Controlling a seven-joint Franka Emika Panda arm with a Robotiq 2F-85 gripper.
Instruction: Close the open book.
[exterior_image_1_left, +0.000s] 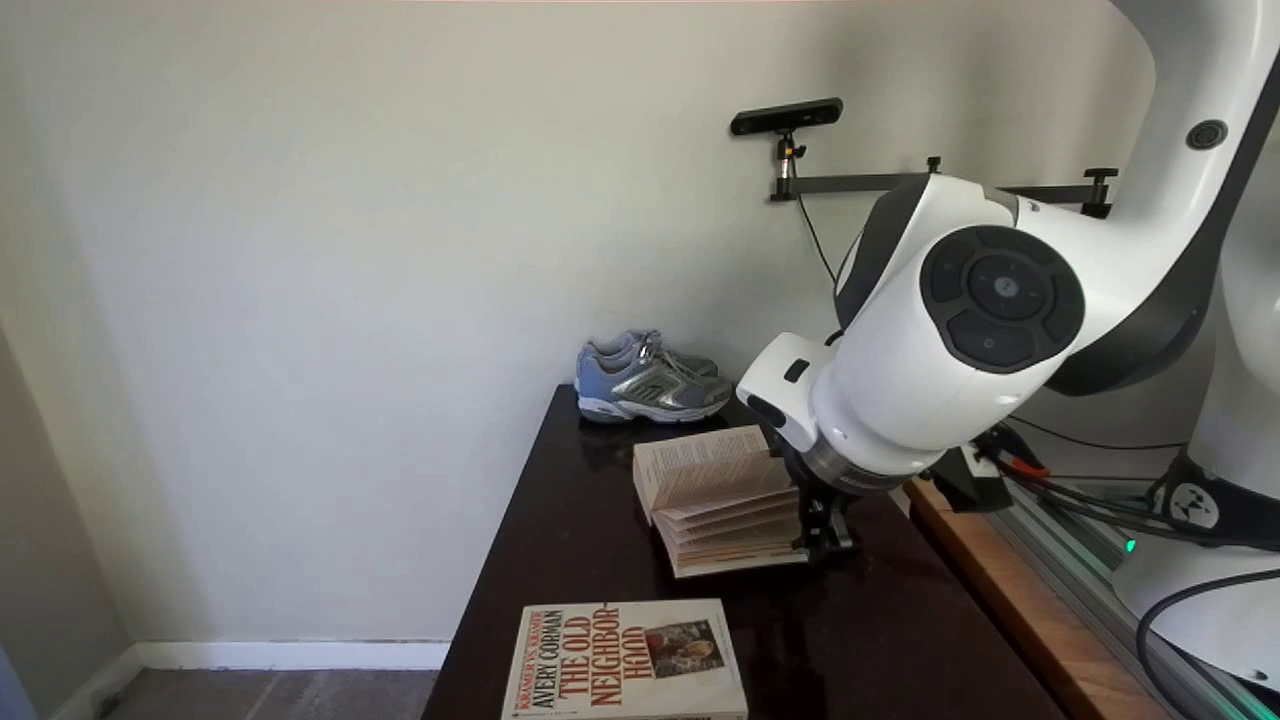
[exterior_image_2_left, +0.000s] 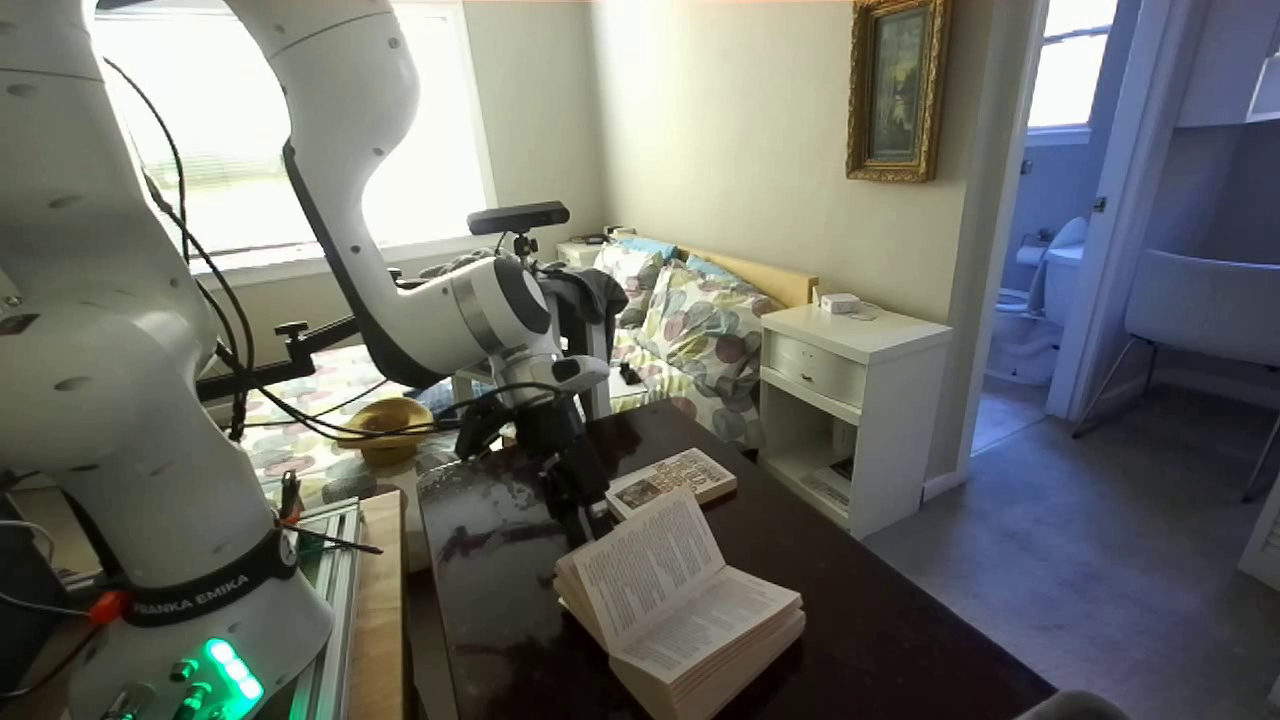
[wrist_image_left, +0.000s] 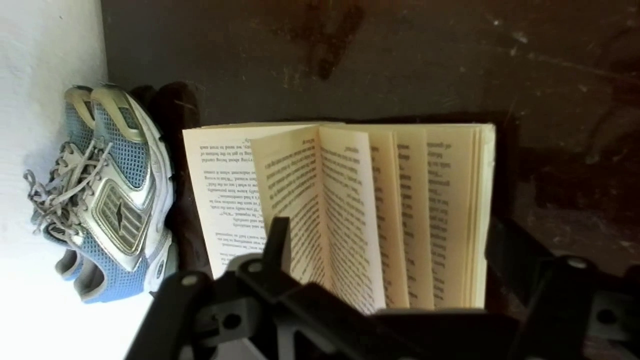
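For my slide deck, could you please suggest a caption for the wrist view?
Open gripper at an open book, with shoes nearby.

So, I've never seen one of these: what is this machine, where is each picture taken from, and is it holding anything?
It's a robot arm ending in a black gripper, a kind of pincer. Two pictures were taken from outside the robot, from different places; the third looks out from its wrist. On the dark table are an open book, a closed paperback titled The Old Neighborhood, and a pair of blue-and-silver sneakers. The gripper seems to hold nothing: it stands open, close to the open book, though I can't tell whether the two touch.
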